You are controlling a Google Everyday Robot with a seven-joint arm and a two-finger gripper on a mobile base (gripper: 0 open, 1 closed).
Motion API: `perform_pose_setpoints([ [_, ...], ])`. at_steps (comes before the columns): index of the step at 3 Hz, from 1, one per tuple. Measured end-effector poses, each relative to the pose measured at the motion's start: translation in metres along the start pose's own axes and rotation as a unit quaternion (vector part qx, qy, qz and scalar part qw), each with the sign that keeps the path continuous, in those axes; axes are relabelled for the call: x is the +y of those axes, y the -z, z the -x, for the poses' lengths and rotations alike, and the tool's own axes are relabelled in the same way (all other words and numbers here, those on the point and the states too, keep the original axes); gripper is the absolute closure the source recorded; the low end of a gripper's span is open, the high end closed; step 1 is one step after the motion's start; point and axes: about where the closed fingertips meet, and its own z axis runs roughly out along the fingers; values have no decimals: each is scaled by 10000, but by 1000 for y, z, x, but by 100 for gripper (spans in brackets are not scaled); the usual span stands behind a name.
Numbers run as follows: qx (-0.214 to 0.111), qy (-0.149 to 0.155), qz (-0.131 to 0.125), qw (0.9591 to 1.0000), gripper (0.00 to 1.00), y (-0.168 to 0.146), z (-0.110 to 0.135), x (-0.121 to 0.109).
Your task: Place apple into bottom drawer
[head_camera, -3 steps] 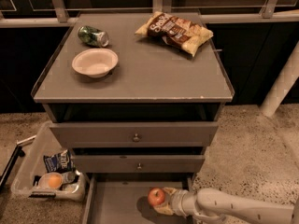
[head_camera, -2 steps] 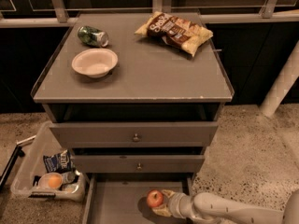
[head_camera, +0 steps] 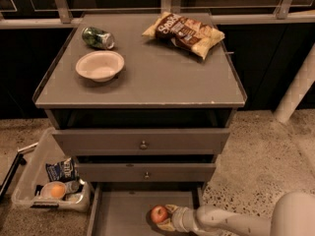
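Note:
The red apple (head_camera: pixel 158 214) is low inside the open bottom drawer (head_camera: pixel 123 215), the lowest grey tray of the grey cabinet, near its right side. My gripper (head_camera: pixel 166 217) reaches in from the lower right, its pale fingers (head_camera: pixel 172 210) wrapped around the apple's right side, shut on it. The white arm (head_camera: pixel 231 222) runs off to the bottom right corner. I cannot tell whether the apple touches the drawer floor.
Two upper drawers with round knobs (head_camera: pixel 143 144) stick out slightly above the gripper. On top are a white bowl (head_camera: pixel 100 65), a green can (head_camera: pixel 97 37) and a chip bag (head_camera: pixel 184 32). A clear bin (head_camera: pixel 49 188) with an orange fruit (head_camera: pixel 57 190) sits on the floor at left.
The gripper and apple have shifted slightly left and down in the bottom drawer. Nothing on the cabinet top moved.

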Motion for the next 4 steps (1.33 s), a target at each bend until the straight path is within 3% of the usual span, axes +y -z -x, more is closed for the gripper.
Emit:
perform_pose_setpoints([
  [2, 403, 139, -21, 9991, 100, -37, -34, -9],
  [3, 405, 141, -21, 9991, 82, -37, -34, -9],
  [4, 405, 141, -21, 9991, 58, -37, -34, -9],
])
